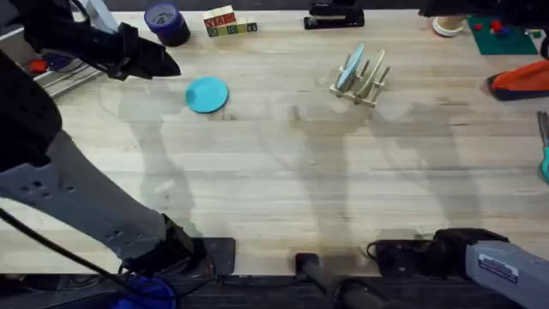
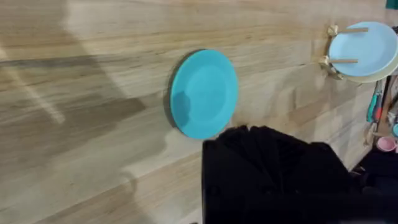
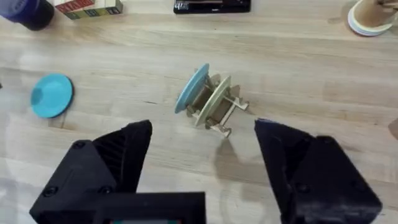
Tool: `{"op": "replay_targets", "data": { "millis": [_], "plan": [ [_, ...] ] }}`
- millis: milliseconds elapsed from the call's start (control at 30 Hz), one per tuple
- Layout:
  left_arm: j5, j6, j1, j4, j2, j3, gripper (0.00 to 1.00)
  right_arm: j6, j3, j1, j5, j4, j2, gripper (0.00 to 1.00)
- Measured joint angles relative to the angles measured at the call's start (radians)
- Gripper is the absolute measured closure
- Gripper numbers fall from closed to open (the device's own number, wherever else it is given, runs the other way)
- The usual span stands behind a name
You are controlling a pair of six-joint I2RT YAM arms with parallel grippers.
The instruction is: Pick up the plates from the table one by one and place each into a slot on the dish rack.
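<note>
Looking at what's left for us: one turquoise plate (image 1: 207, 94) lies flat on the table (image 1: 283, 189), toward the far left corner, just short of the dark blue tape roll (image 1: 166, 23) and the lettered blocks (image 1: 229, 22) along the far edge. The dish rack (image 1: 361, 79) stands well apart from it, toward the far right, and already holds a pale blue plate (image 1: 350, 69) and a cream plate (image 3: 216, 99) upright between its pegs.

Our left gripper (image 1: 154, 60) hangs near the turquoise plate, on its left-edge side, not touching it; its fingers are shut. Our right gripper (image 3: 202, 162) hangs high at the far right, jaws wide apart, nothing in them, pointed at the rack.

Handling guess: the plate looks like thin, stiff plastic, light and smooth, so probably slippery. Lying flat, it offers only the rim. We'd pinch across the edge, one finger slid under the lip, and expect it to skate on the wood if we push sideways.
</note>
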Motion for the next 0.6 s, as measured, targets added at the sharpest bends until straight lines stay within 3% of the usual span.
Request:
{"op": "replay_targets", "data": {
  "millis": [600],
  "plan": [
    [-0.040, -0.006, -0.010, 0.041, 0.152, 0.000, 0.960, 0.000, 0.000, 0.000, 0.000, -0.001, 0.004, 0.007]
  ]
}}
